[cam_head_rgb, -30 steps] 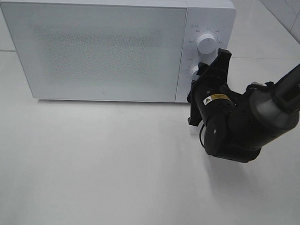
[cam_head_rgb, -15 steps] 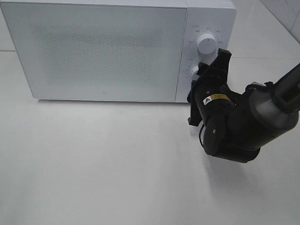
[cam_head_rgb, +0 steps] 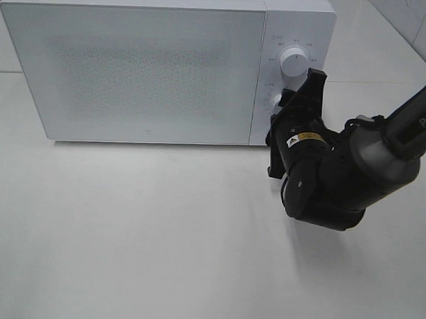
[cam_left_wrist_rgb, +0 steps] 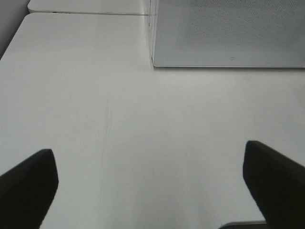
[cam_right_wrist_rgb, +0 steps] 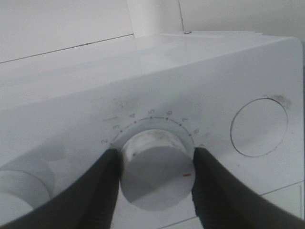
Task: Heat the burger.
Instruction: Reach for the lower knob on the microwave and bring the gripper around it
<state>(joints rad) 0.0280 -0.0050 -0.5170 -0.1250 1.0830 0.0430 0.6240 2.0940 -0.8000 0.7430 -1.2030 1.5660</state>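
Closest in, the right tool [cam_right_wrist_rgb: 153, 160] is clamped on the lower dial [cam_right_wrist_rgb: 157, 186], one finger pressed to each side, with a red tick on the dial's face and numbers ringing it. Slipping is the risk here. The dial looks smooth and round, so a twist could skid the fingers around it and leave the timer unset, and an off-centre push could nudge the microwave [cam_head_rgb: 146, 65]. Just beyond the tool sits the upper dial [cam_head_rgb: 295, 62]. Beside the tool the door [cam_head_rgb: 132, 78] is shut and frosted, so the burger shows in no view and is presumably behind it. Well off to the side, the left tool [cam_left_wrist_rgb: 148, 152] hangs with its fingers wide apart over the tabletop [cam_head_rgb: 160, 235], which is white, glossy and faintly scratched. Farthest off are pale wall tiles [cam_head_rgb: 424, 20].
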